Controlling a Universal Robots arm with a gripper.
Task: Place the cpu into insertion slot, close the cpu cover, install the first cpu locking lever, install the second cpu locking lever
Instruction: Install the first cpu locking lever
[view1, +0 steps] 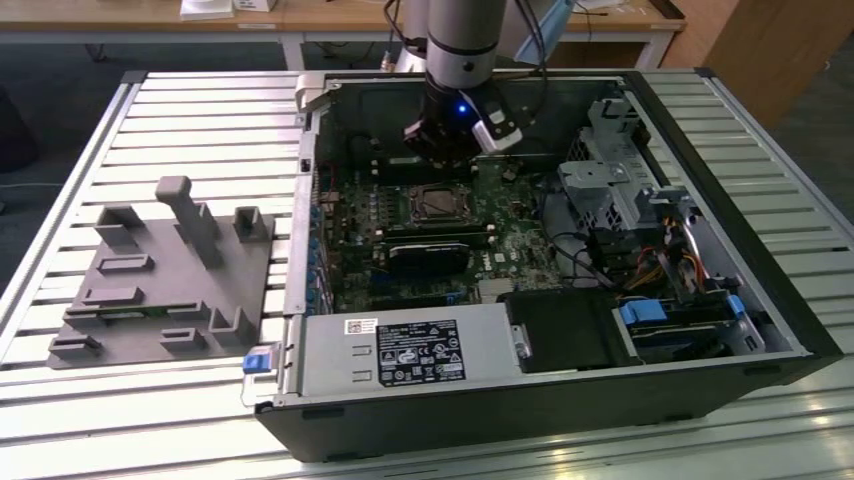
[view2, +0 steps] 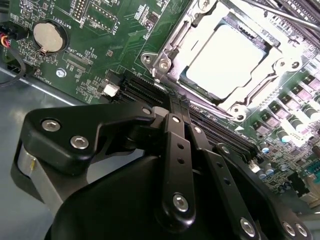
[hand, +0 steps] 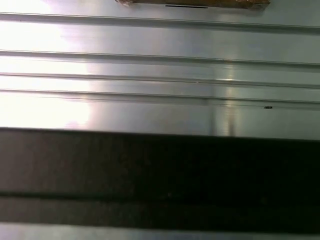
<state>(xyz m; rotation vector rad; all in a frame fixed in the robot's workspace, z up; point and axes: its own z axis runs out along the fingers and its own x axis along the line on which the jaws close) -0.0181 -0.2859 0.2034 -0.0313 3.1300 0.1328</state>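
A grey moulded holder (view1: 160, 270) sits on the slatted metal table (view1: 200, 110) at the exterior view's left. To its right lies an open computer case (view1: 534, 420). The tool (view1: 445, 155) hangs over the green board (view1: 514, 255), fingers drawn together and empty. Near it, the square cpu (view2: 227, 60) lies flat in the insertion slot (view1: 438, 203), pale top up, framed by the cpu cover (view2: 272, 70).

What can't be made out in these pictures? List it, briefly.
Exterior view: the cpu is too small to judge its seating; the claw hides what lies behind it.
Second wrist view: the cpu cover is cut off by the picture's edge, so its latching is unclear.
First wrist view: a dark blurred band, unidentifiable.
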